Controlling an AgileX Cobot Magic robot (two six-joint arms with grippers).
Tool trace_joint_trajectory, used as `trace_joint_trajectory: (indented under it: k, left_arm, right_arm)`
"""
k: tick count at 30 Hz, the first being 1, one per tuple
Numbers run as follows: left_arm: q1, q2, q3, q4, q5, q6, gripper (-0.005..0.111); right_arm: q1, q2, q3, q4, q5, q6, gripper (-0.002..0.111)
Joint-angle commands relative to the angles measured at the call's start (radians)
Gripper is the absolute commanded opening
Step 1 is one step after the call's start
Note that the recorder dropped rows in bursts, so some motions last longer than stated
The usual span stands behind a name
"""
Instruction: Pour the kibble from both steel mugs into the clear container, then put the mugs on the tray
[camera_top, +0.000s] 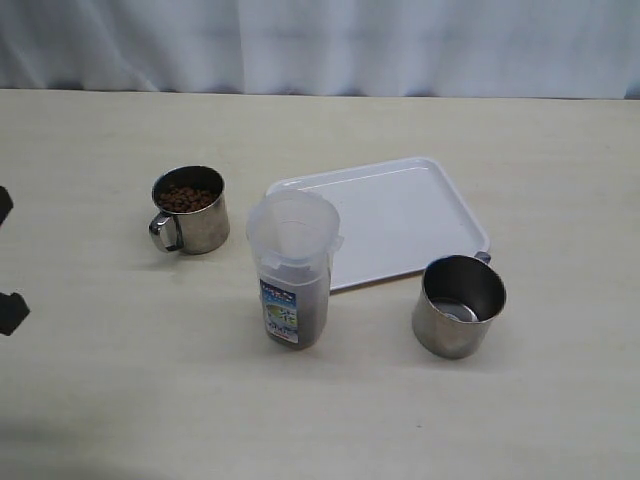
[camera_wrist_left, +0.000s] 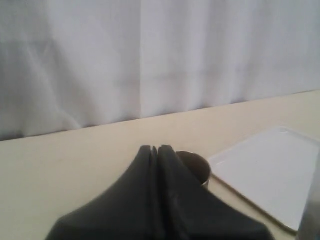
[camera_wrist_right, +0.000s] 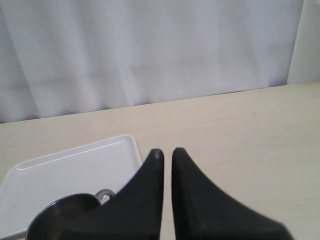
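**Exterior view.** The pale, matt, wood-grain bench (camera_top: 100, 380) carries all the task items. A pleated white curtain (camera_top: 320, 45) hangs behind it.
- On the left hand's side stands a short, shiny, cylindrical steel mug (camera_top: 188, 210) with a looped handle. It holds a heap of small round brown kibble (camera_top: 185, 198).
- At mid-bench stands the tall frosted clear plastic container (camera_top: 292, 270). It is upright with a wider rim and a blue-and-white label low on its side. A dark fill shows in its lower part.
- The flat white rectangular plastic tray (camera_top: 400, 215), with rounded corners and a low rim, lies just behind the container and is bare.
- On the right hand's side stands a second steel mug (camera_top: 458, 305), upright off the tray by its near corner. Its polished floor is visible.

**Left wrist view.** The black, tapered left hand (camera_wrist_left: 155, 149) is clenched, its fingertips pressed together on nothing. The kibble mug (camera_wrist_left: 196, 167) sits just beyond the fingertips. The tray (camera_wrist_left: 270, 170) lies off to one side.

**Right wrist view.** The black right hand (camera_wrist_right: 167, 152) is all but clenched. A thin slot separates the fingertips, and nothing is grasped. The second mug (camera_wrist_right: 60, 217) stands close beside the hand. The tray (camera_wrist_right: 75, 170) lies beyond it.
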Motion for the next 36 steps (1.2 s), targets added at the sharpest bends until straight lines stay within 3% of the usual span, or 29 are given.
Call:
trace_joint_trajectory:
  k: [1,5,9,14,16,21,23,26,28,32,36]
  left_arm:
    - [-0.006,0.261,-0.048,-0.023,-0.121,0.058,0.000]
    - [-0.006,0.441,-0.142,0.083,-0.135,0.095,0.000]
    - [0.004,0.576,-0.255,0.168,-0.032,0.142,0.000]
    - [0.123,0.720,-0.413,0.431,0.087,0.059,0.000]
    - [0.176,0.797,-0.469,0.555,0.070,0.010,0.000]
    - [0.184,0.967,-0.599,0.668,0.051,0.010,0.000]
    - [0.184,1.041,-0.654,0.713,0.010,0.010,0.009]
    - [0.182,1.082,-0.728,0.808,-0.020,0.010,0.041]
    - [0.181,1.092,-0.749,0.812,-0.013,0.010,0.054]
    - [0.181,1.120,-0.771,0.796,-0.063,-0.010,0.073]
    - [0.167,1.167,-0.812,0.795,-0.069,-0.071,0.080]
  right_arm:
    - [-0.005,-0.003,0.004,0.000,0.006,-0.006,0.004]
    - [-0.005,-0.003,0.004,0.000,0.006,-0.006,0.004]
    - [-0.005,-0.003,0.004,0.000,0.006,-0.006,0.004]
    - [-0.005,-0.003,0.004,0.000,0.006,-0.006,0.004]
    - [-0.005,-0.003,0.004,0.000,0.006,-0.006,0.004]
    - [-0.005,-0.003,0.004,0.000,0.006,-0.006,0.004]
    - [-0.005,-0.003,0.004,0.000,0.006,-0.006,0.004]
    - [-0.005,-0.003,0.004,0.000,0.006,-0.006,0.004]
    - [-0.005,-0.003,0.004,0.000,0.006,-0.006,0.004]
    - [-0.005,-0.003,0.004,0.000,0.006,-0.006,0.004]
    - [-0.005,-0.003,0.004,0.000,0.006,-0.006,0.004]
